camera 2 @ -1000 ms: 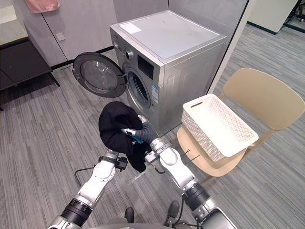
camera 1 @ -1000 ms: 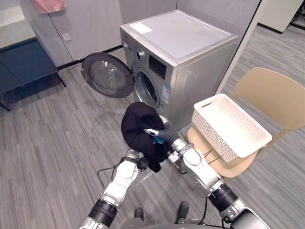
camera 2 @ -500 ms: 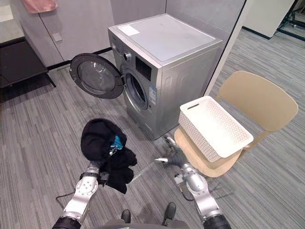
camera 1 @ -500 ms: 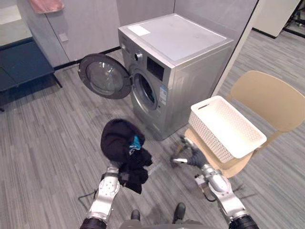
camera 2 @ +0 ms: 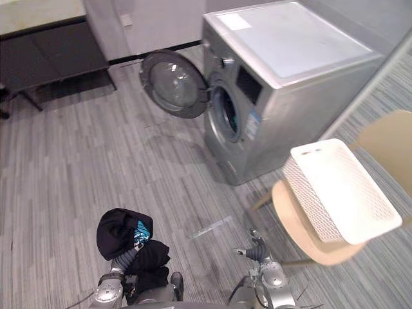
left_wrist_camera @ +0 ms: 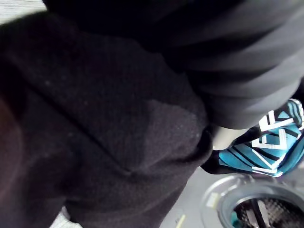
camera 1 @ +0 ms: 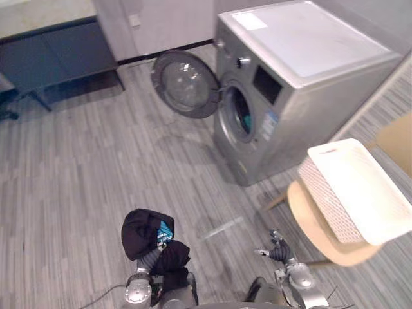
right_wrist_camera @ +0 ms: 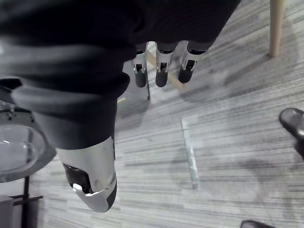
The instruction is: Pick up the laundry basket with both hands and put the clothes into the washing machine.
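From the left eye: whole scene shifted against half a second ago, so a camera move, not a move of the things. Low at the bottom edge, lower in the picture than before, left hand (camera 1: 149, 261) under the black clothes (camera 1: 145, 232) with a teal patch (camera 1: 165, 230); fingers buried in cloth, so grip not to be told. Also near the bottom edge, right hand (camera 1: 278, 250), well apart from the bundle as half a second ago, though at it a second ago; fingers loose, empty. White laundry basket (camera 1: 360, 193) unmoved on the tan chair (camera 1: 314, 222), beside the washing machine (camera 1: 309, 77); door (camera 1: 186, 84) swung open, something teal inside the drum (camera 1: 241, 116). Bare floor (camera 1: 96, 161) with a pale tape strip (camera 1: 222, 228) between bundle and drum; dark bench (camera 1: 55, 55) far off by the wall. From the right eye: same layout, basket overhanging the chair seat. From the left wrist: black cloth pressed close, teal patch past it, open drum beyond. From the right wrist: fingers (right_wrist_camera: 162, 71) straight, thumb (right_wrist_camera: 97, 185) apart, spread free over grey floor near a chair leg (right_wrist_camera: 276, 23).
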Robot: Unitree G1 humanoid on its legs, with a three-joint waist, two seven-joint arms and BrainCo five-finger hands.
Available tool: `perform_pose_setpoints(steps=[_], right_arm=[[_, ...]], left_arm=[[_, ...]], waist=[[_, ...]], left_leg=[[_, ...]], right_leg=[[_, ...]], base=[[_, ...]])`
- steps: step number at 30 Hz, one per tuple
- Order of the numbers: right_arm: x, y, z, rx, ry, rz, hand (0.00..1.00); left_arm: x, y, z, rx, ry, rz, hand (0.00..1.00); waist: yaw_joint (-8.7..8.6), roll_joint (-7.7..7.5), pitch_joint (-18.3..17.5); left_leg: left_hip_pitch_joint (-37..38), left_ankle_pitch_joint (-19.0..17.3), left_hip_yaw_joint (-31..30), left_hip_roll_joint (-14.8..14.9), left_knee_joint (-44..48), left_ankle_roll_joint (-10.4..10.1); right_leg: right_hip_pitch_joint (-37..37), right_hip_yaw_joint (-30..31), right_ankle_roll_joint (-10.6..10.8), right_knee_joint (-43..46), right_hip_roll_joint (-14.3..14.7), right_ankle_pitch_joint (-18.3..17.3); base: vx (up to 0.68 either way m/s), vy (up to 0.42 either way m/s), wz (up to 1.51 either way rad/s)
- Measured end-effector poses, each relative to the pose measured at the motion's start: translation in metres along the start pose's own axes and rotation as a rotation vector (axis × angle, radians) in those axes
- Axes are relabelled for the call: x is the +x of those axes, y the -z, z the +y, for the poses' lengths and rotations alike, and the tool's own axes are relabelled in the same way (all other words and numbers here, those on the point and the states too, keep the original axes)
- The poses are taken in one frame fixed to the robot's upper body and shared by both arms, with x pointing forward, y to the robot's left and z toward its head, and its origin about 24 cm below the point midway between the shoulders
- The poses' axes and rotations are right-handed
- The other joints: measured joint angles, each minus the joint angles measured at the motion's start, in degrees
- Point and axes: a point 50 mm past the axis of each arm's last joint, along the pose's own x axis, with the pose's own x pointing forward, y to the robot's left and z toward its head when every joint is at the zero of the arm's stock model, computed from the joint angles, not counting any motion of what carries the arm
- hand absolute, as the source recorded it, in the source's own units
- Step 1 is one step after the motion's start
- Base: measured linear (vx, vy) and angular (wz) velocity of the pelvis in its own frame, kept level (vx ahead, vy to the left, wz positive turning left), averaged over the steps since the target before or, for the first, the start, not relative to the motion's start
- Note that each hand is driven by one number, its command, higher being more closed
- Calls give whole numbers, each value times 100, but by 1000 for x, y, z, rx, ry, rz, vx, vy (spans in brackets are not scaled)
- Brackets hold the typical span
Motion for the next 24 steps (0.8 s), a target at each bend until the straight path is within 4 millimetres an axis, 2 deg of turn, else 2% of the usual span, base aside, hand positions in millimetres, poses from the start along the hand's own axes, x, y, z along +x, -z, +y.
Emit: perform_pose_setpoints(steps=[1,2,3,4,6,7,8,9,10,11,12,13,14,15,16,17,18,20,21,22,24], right_arm=[[-1,1,2,15,4,2,0],[-2,2,7,40,-1,6,0],[-2,2,10,62,-5,2,0],[-3,2,11,85,-2,3,0],[-3,3,4,103,22,5,0],[-3,3,1,108,32,5,0],[-3,4,-2,113,40,7,0],[-4,6,-3,116,43,13,0],[-5,8,-2,117,43,19,0],[-7,11,-3,115,43,29,0],[-5,7,-3,116,41,16,0],[-4,-1,0,123,34,-14,0],[-4,-8,1,126,31,-51,0],[-5,-12,2,123,27,-68,0],[-5,-20,7,124,15,-104,0],[-5,-29,8,135,18,-143,0],[-5,-34,8,137,24,-164,0],[-6,-36,8,148,36,-174,0],[-6,-35,8,148,37,-169,0],[-7,-33,8,151,37,-159,0],[-8,-31,9,152,38,-152,0]], left_arm=[[0,0,2,7,-3,-1,100],[0,1,4,15,-6,5,100],[1,1,8,23,-14,5,100],[2,0,11,29,-27,1,100],[6,-7,11,14,-31,-17,100],[10,-13,8,6,-27,-32,100],[14,-20,8,6,-26,-53,100],[15,-20,7,6,-23,-54,100],[15,-21,6,6,-20,-54,100],[16,-24,0,-4,-7,-62,100],[17,-26,-3,-8,-1,-71,100],[17,-28,-8,-15,12,-78,100],[16,-28,-14,-35,27,-73,100],[15,-28,-16,-45,37,-74,100],[11,-26,-19,-58,43,-75,100],[10,-29,-22,-67,48,-90,100],[11,-34,-23,-72,51,-106,100],[12,-41,-25,-77,69,-139,100],[12,-41,-26,-78,72,-139,100],[11,-40,-26,-75,74,-136,100],[10,-38,-28,-64,83,-130,100]], waist=[[-43,26,53],[-60,76,99],[-73,73,103],[-70,44,116],[-165,56,141],[-237,118,204],[-311,83,269],[-376,88,272],[-414,98,271],[-421,208,285],[-387,247,296],[-374,262,307],[-394,339,350],[-386,354,353],[-314,349,361],[-274,321,359],[-191,284,355],[-40,203,330],[-36,202,334],[-30,192,343],[27,187,348]], left_leg=[[106,-47,-162,12,28,12],[179,-144,-336,69,61,43],[293,-230,-470,107,20,58],[476,-294,-569,75,-107,83],[711,-355,-818,-15,-331,121],[857,-351,-1016,-18,-435,110],[1119,-352,-1216,-22,-647,46],[1382,-464,-1400,-7,-775,-162],[1456,-510,-1435,14,-760,-241],[1503,-576,-1430,153,-554,-389],[1437,-528,-1334,225,-334,-592],[1235,-359,-1126,262,387,-878],[958,-21,-830,461,1533,-1173],[771,385,-674,591,2211,-1188],[361,776,-377,954,3439,-1062],[-61,507,-9,1232,4296,-708],[-321,376,159,1316,4542,-551],[-930,71,466,1390,4159,-364],[-1040,-5,477,1393,3898,-333],[-1170,-93,425,1314,3206,-330],[-1228,-64,-207,986,2000,-383]], right_leg=[[-190,361,158,386,109,-113],[-358,664,441,708,467,-514],[-477,734,458,685,874,-816],[-599,681,384,418,1170,-948],[-819,439,368,-497,1497,-873],[-847,309,360,-1269,1651,-698],[-839,274,329,-2149,1779,-342],[-851,349,89,-2649,1879,220],[-823,417,-103,-2562,1883,532],[-809,308,-396,-2222,1922,602],[-779,217,-462,-2076,1933,423],[-621,100,-544,-1890,1962,131],[-198,-8,-604,-1936,2101,-77],[84,-10,-629,-2020,2203,-173],[593,103,-694,-2250,2395,-321],[948,243,-738,-2444,2538,-408],[1116,349,-740,-2568,2580,-432],[1526,688,-736,-2983,2608,-430],[1628,766,-734,-3059,2608,-431],[1841,964,-684,-3173,2601,-464],[2046,1382,-540,-3184,2555,-631]], base=[[325,145,87],[364,56,67],[457,25,71],[371,20,63],[425,-22,77],[476,-59,108],[649,-136,121],[581,-146,106],[729,-226,91],[509,-170,49],[634,-218,40],[623,-208,25],[616,-214,20],[596,-192,-13],[535,-148,-44],[611,-146,-58],[550,-101,-68],[420,-46,-72],[389,34,-74],[376,97,-79],[363,140,-96]])
